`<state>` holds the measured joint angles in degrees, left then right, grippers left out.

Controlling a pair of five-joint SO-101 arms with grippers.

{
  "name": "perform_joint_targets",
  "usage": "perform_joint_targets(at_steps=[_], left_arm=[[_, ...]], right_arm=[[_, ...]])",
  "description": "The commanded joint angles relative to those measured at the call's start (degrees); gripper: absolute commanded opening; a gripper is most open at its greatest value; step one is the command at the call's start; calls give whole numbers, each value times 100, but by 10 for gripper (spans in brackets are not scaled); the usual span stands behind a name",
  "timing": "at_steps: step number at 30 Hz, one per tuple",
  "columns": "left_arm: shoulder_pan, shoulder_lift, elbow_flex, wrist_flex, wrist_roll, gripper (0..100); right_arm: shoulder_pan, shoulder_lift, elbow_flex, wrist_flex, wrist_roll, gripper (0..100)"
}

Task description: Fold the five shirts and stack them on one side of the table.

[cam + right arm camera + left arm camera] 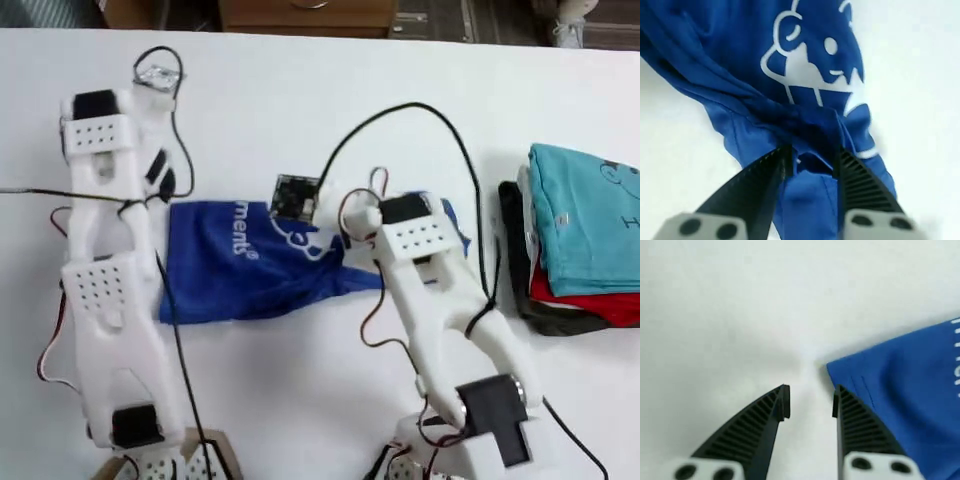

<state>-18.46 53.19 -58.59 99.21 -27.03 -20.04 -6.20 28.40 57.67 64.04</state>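
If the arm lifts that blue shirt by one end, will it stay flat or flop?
Probably flop: the blue shirt lies bunched in soft folds by the right fingers, so it looks limp. It seems thin and light; a push would likely wrinkle it more than slide it whole over the table.
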Motion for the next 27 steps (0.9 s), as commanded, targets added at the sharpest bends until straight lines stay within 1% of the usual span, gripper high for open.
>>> perform_joint_targets(at_steps=[1, 5, 9, 13, 17, 19, 22, 25, 27], left_arm=[[-167, -62, -277, 185, 35, 168], [-246, -53, -233, 202, 35, 168], [-229, -53, -233, 273, 35, 168], [-229, -53, -233, 273, 44, 169], [-229, -44, -207, 273, 70, 169], [-193, -53, 40, 273, 97, 169], [-79, -88, 576, 281, 580, 169], [97, -123, 945, 290, 1389, 169], [273, -123, 1112, 308, 1705, 170]], right_arm=[[13, 312, -237, -444, -35, 141], [92, 708, -360, -1121, -35, 140], [101, 1235, -923, -1332, -44, 140], [92, 1657, -1521, -1147, -44, 140], [84, 1613, -1978, -462, -44, 140], [145, 1481, -2207, -145, -44, 140], [374, 1156, -2374, 101, -44, 140], [716, 875, -2374, 198, -9, 140], [971, 787, -2374, 207, -9, 140]])
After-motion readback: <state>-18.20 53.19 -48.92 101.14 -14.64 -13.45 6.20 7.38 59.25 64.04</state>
